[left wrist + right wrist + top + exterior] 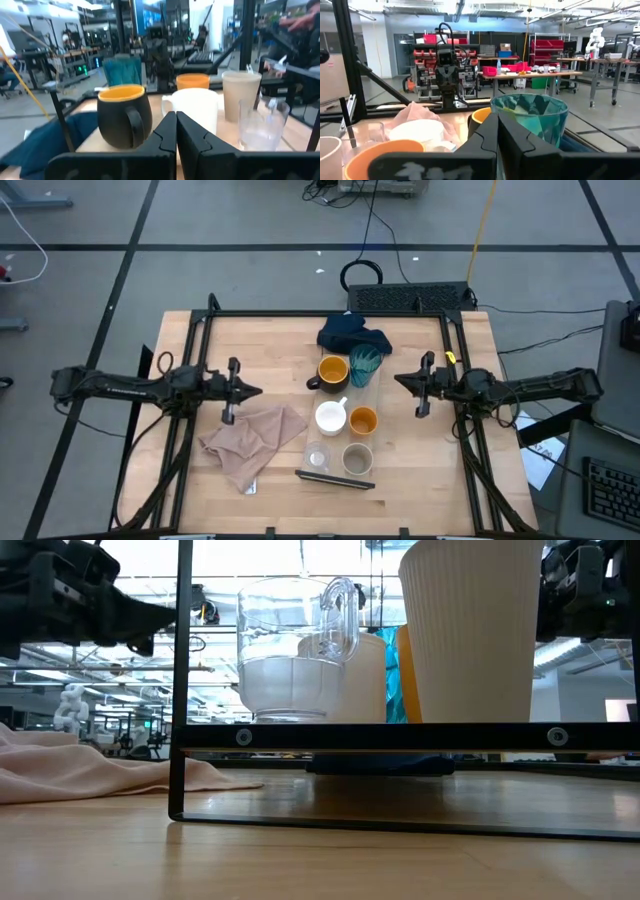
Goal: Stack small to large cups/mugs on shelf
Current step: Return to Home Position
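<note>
On the shelf (372,392), a raised board mid-table, stand several cups in pairs. At the far end are a dark yellow-lined mug (333,370) and a teal tumbler (365,362). In the middle are a white mug (331,417) and an orange cup (363,420). At the near end are a clear cup (318,457) and a beige cup (357,458). My left gripper (255,391) hovers shut to the shelf's left, pointing at it. My right gripper (400,379) hovers shut to its right. In the wrist views, both pairs of fingertips (176,125) (498,125) meet with nothing between them.
A pinkish cloth (255,438) lies crumpled on the table left of the shelf, below my left gripper. A dark blue cloth (352,335) lies beyond the shelf's far end. A black frame (200,340) borders the tabletop. The shelf's dark strip (335,478) marks its near end.
</note>
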Controlling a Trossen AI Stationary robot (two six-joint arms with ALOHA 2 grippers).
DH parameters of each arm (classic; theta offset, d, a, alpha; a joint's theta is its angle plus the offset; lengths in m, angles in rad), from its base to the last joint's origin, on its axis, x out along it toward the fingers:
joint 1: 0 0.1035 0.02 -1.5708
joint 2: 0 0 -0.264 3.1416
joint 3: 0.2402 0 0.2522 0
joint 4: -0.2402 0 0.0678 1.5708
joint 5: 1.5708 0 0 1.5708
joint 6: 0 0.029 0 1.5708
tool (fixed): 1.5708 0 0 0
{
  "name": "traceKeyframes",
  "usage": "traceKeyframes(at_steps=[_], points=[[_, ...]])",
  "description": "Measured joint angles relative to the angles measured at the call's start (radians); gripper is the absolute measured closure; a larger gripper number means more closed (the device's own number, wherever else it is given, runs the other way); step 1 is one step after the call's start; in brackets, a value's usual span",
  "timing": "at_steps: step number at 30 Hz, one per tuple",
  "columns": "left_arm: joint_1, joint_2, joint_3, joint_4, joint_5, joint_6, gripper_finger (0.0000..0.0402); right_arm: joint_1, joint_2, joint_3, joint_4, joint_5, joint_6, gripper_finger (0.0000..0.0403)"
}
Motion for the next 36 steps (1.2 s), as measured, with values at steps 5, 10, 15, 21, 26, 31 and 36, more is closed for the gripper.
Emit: traceKeyframes(at_steps=[5, 10, 15, 21, 26, 31, 36], points=[[0.000, -0.082, 0.000, 0.000, 0.000, 0.001, 0.0396, 0.000, -0.056, 0.000, -0.066, 0.000, 0.000, 0.0403], [0.000, -0.161, 0.000, 0.000, 0.000, -0.003, 0.0396, 0.000, -0.140, 0.000, -0.150, 0.000, 0.000, 0.0403], [0.000, -0.225, 0.001, -0.003, 0.000, 0.001, 0.0396, 0.000, -0.217, 0.000, -0.182, 0.000, 0.000, 0.0403], [0.000, -0.305, 0.001, -0.013, 0.000, 0.002, 0.0396, 0.000, -0.253, 0.000, -0.199, 0.000, 0.000, 0.0403], [0.000, -0.384, 0.001, -0.063, 0.000, -0.001, 0.0396, 0.000, -0.285, 0.000, -0.218, 0.000, 0.000, 0.0403], [0.000, -0.412, 0.001, -0.164, 0.001, -0.001, 0.0396, 0.000, -0.292, 0.000, -0.367, 0.000, 0.000, 0.0403], [0.000, -0.412, 0.001, -0.287, 0.000, 0.002, 0.0396, 0.000, -0.338, 0.000, -0.545, -0.005, 0.000, 0.0403]])
